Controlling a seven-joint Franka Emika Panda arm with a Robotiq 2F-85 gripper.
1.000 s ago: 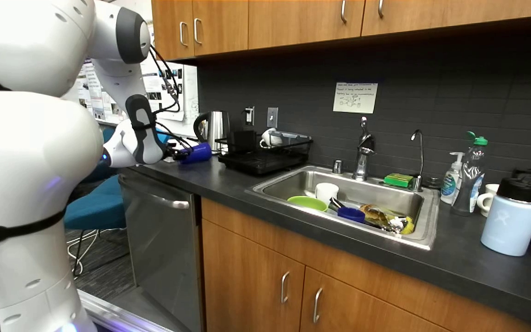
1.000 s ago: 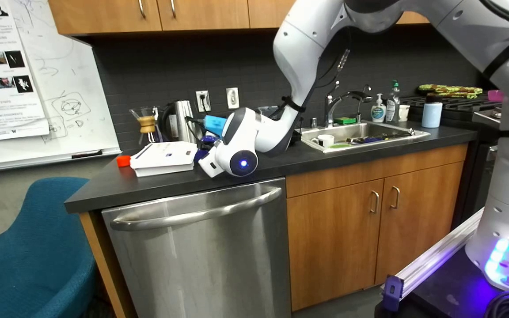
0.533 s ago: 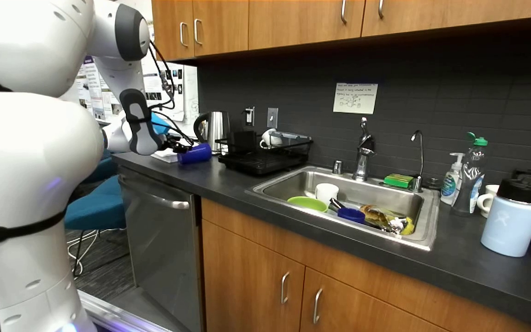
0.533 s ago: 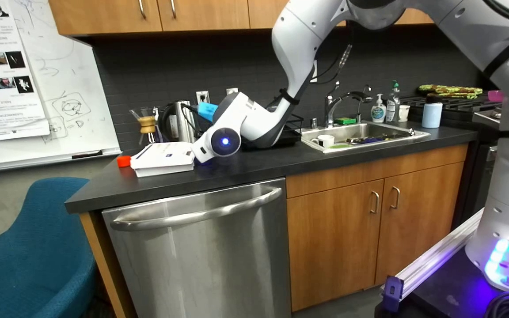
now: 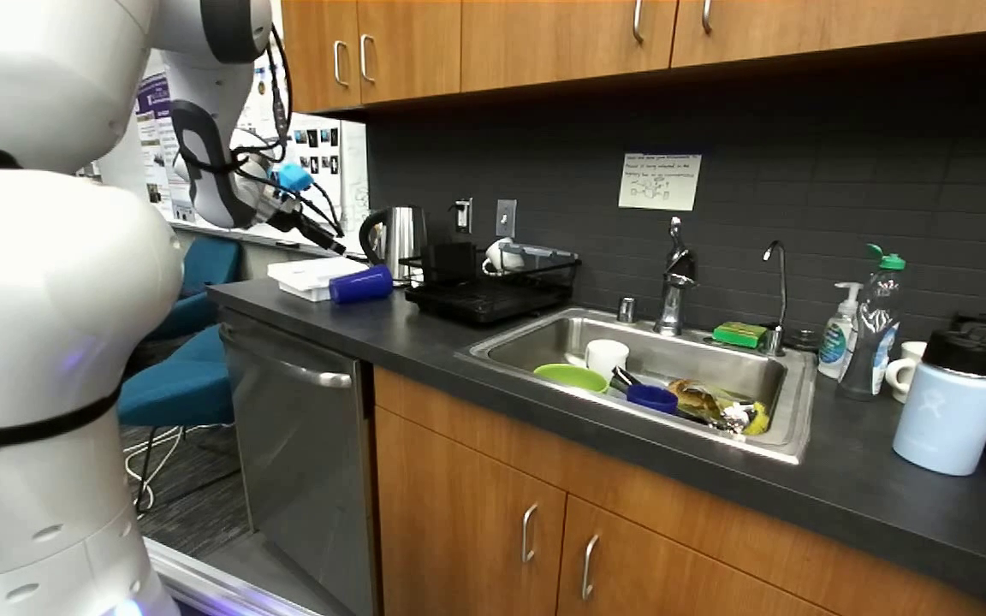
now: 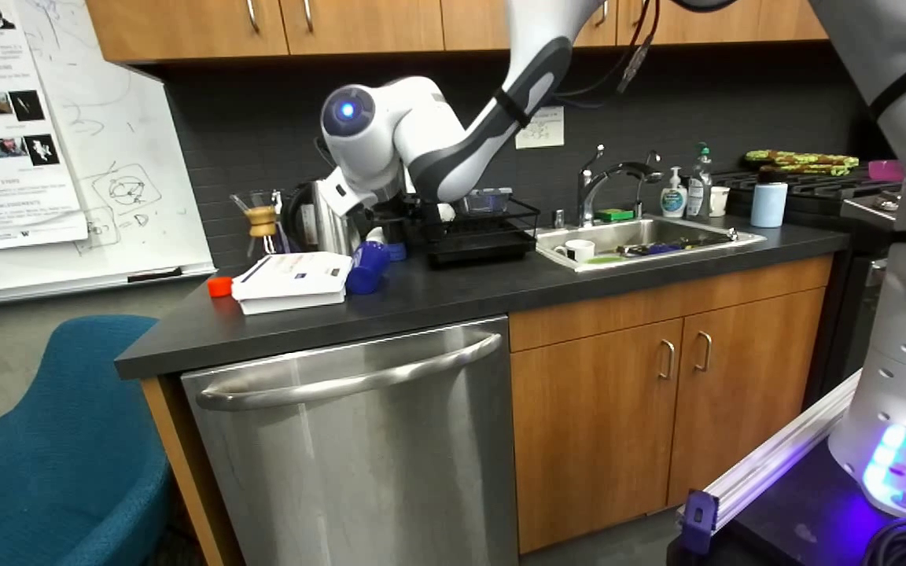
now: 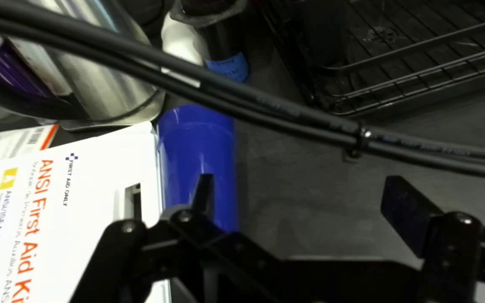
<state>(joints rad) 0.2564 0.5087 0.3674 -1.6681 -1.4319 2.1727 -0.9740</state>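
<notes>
Seemingly a free hover: the gripper [image 7: 299, 188], empty, fingers spread, hangs higher than the first-aid kit [image 7: 74, 214]; gripping the blue cup [image 7: 196, 155] just beside the kit would call for centring and lowering

Exterior views: bright | backsplash [image 5: 767, 188]: shadowed on top | base light [image 6: 884, 460]: blue glare | wrist view: dim, soft

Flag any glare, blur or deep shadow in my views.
Wrist view: blue cup slightly soft, first aid kit nearly washed out though large print reads, gripper almost black; in an exterior view, base lights glare; in both exterior views, shadow under the upper cabinets.
</notes>
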